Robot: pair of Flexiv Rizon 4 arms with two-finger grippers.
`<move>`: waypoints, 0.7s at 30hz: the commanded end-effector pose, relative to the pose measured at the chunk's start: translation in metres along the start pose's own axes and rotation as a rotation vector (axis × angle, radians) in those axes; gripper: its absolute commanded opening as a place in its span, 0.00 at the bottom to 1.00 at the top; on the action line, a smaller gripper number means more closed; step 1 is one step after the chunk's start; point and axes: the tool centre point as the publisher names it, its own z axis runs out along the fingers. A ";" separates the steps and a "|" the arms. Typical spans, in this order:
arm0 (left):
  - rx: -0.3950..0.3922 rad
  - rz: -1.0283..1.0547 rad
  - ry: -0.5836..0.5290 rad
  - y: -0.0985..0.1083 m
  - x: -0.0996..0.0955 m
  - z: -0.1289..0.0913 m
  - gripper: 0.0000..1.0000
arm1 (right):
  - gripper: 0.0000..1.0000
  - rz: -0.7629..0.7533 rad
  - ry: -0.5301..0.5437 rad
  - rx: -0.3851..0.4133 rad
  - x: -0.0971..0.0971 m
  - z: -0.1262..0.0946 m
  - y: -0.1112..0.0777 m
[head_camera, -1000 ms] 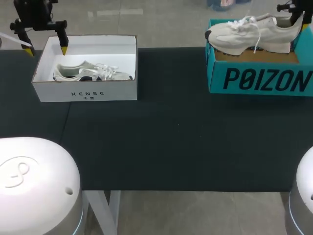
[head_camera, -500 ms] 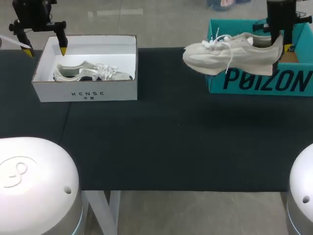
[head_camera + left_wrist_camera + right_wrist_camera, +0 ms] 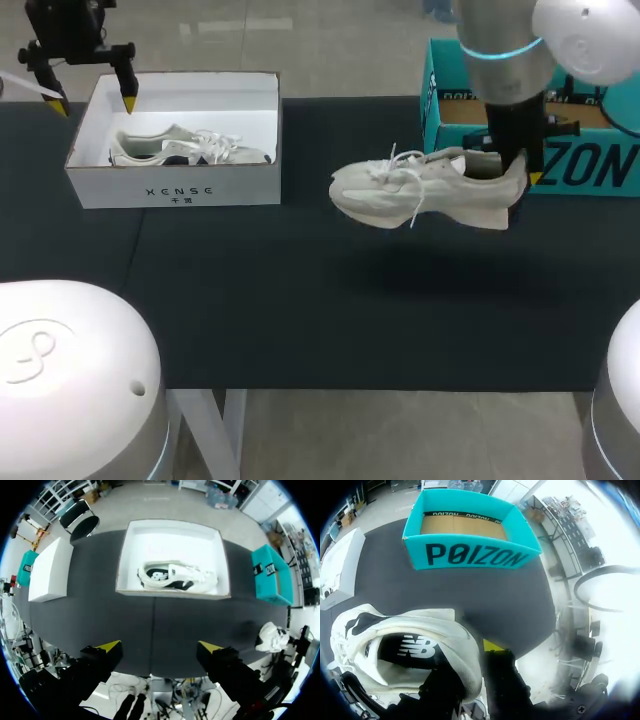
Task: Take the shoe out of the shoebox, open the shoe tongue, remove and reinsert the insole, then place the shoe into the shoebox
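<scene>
- The left hand [image 3: 95,102] is held above the back left corner of the white shoebox [image 3: 175,190], fingers spread wide, nothing gripped.
- A white shoe [image 3: 185,148] is laid inside that box.
- The beige shoe [image 3: 420,192] is gripped at its heel by the right hand [image 3: 517,178], held clear of the desk [image 3: 300,300], toe leftward, just before the teal shoebox [image 3: 590,168].

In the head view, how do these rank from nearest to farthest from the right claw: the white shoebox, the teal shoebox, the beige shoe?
1. Beige shoe, held at its heel by the right claw.
2. Teal shoebox, just behind it, right side.
3. White shoebox, far left side.
</scene>
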 end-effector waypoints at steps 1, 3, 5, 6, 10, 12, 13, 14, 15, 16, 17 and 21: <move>0.001 0.000 -0.001 0.001 0.000 0.000 1.00 | 0.00 0.011 -0.036 0.000 0.025 0.014 -0.005; 0.001 0.000 -0.001 0.001 0.000 0.000 1.00 | 0.00 0.008 -0.062 -0.015 0.035 0.023 -0.009; 0.001 0.000 -0.001 0.001 0.000 0.000 1.00 | 0.00 0.012 -0.067 -0.016 0.044 0.033 -0.013; 0.001 0.000 -0.001 0.001 0.000 0.000 1.00 | 0.00 0.009 -0.061 -0.017 0.049 0.037 -0.016; 0.001 0.000 -0.001 0.001 0.000 0.000 1.00 | 0.00 -0.012 -0.057 -0.025 0.065 0.053 -0.025; 0.001 0.000 -0.001 0.001 0.000 0.000 1.00 | 0.00 -0.031 -0.056 -0.037 0.071 0.058 -0.030; 0.001 0.000 -0.001 0.001 0.000 0.000 1.00 | 0.00 -0.038 -0.055 -0.040 0.074 0.060 -0.033; 0.001 0.000 -0.001 0.001 0.000 0.000 1.00 | 0.00 -0.050 -0.060 -0.049 0.077 0.062 -0.036; 0.001 0.000 -0.001 0.001 0.000 0.000 1.00 | 0.00 -0.053 -0.060 -0.051 0.080 0.064 -0.040; 0.001 0.000 -0.001 0.001 0.000 0.000 1.00 | 0.00 -0.057 -0.060 -0.051 0.083 0.067 -0.042; 0.001 0.000 -0.001 0.001 0.000 0.000 1.00 | 0.00 -0.064 -0.059 -0.051 0.085 0.070 -0.044; 0.001 0.000 -0.001 0.001 0.000 0.000 1.00 | 0.00 -0.073 -0.070 -0.029 0.095 0.084 -0.050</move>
